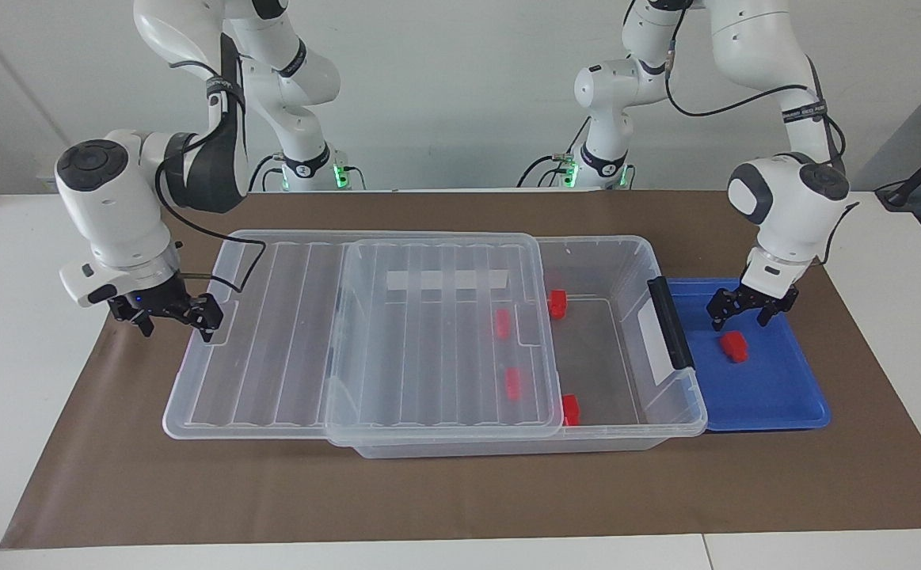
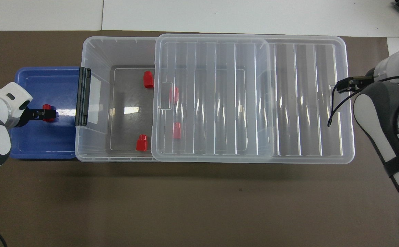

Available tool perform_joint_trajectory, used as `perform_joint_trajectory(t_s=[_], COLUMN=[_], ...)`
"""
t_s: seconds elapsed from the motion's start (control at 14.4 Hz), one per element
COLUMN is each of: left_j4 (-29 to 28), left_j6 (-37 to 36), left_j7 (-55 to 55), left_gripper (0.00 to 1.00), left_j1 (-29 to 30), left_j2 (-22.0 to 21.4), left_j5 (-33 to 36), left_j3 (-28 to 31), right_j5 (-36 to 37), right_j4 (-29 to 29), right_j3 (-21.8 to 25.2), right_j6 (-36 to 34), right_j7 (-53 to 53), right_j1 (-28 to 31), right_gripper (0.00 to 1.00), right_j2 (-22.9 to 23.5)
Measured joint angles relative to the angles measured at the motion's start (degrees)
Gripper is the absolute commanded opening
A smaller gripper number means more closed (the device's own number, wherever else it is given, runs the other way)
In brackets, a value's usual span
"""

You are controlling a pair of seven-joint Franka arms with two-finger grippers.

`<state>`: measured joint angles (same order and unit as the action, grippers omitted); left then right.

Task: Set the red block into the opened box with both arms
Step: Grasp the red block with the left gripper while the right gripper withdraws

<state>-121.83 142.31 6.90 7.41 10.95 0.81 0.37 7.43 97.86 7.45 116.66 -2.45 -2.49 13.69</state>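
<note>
The red block (image 1: 735, 346) (image 2: 50, 113) lies in the blue tray (image 1: 777, 396) (image 2: 34, 147), which sits at the left arm's end of the box. My left gripper (image 1: 740, 313) (image 2: 43, 113) hangs open just above the block, not touching it. The clear box (image 1: 634, 261) (image 2: 96, 51) is partly uncovered. Its ribbed lid (image 1: 428, 340) (image 2: 288, 103) is slid toward the right arm's end and overhangs the box there. My right gripper (image 1: 175, 323) (image 2: 344, 85) is open, with one fingertip at the notch in the lid's end.
Several identical red blocks lie in the box. Two are in the uncovered part (image 1: 557, 303) (image 1: 570, 409) and two show through the lid (image 1: 502, 323) (image 1: 513, 383). A black handle (image 1: 670, 323) caps the box end beside the tray. Everything rests on a brown mat (image 1: 460, 491).
</note>
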Motion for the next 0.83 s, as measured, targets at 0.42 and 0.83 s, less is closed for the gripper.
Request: perform_joint_trajectory(t_s=[0.42,0.83], left_j4=[0.0,0.11], left_j6=[2.79,3.56], left_j7=[0.0,0.0], left_gripper=[1.0,0.0], left_j1=[0.62,0.62], left_j2=[3.42,3.83], left_j5=[0.0,0.0], left_j3=[-0.02,-0.02], right_j5=[0.37,-4.05], right_j4=[-0.7,-2.51], right_j3=[-0.28,-0.94], right_j6=[-1.72,-10.14], right_j7=[-0.27,-7.07], right_j1=[-0.41,-2.59], right_gripper=[1.0,1.0], right_j2=[-0.54,-7.9])
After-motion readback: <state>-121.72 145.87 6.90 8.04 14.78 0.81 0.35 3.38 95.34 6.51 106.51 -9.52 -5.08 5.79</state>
